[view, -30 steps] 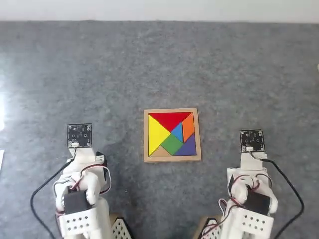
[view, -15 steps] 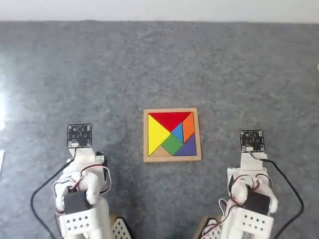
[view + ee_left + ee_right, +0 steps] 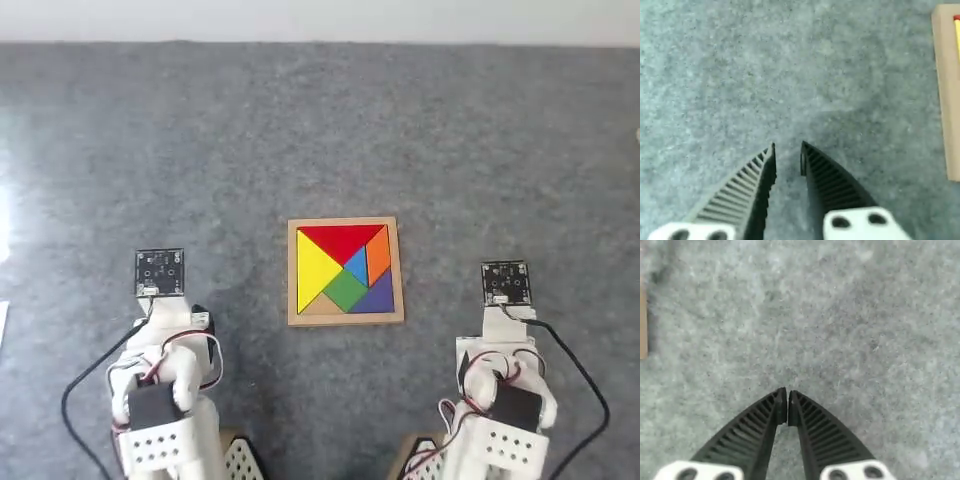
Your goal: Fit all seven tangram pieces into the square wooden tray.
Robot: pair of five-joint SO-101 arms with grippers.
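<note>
Left jaws are sitting slightly apart with nothing between them, and right jaws are pressing tip to tip, gripping nothing. Both are hanging over bare bench (image 3: 790, 60). The left arm (image 3: 160, 400) and right arm (image 3: 500, 400) are resting at the near edge, one on each side of the wooden tray (image 3: 345, 320) and well apart from it.

In the tray, the red triangle (image 3: 340, 240), yellow triangle (image 3: 313, 270), blue piece (image 3: 356, 266), orange piece (image 3: 378, 258), green square (image 3: 346, 290) and purple triangle (image 3: 378, 296) are lying flush. The near-left corner (image 3: 312, 306) is showing wood colour, and I cannot tell whether that is a plain piece or an empty slot.

I'm reading this as the final check. Doing it well means confirming that corner first and keeping both arms clear so nothing nudges the tray. Any approach should come from above, not sliding along the bench.

The bench is looking grey, speckled and matte, running back to a pale strip (image 3: 320, 20) at the far edge.
</note>
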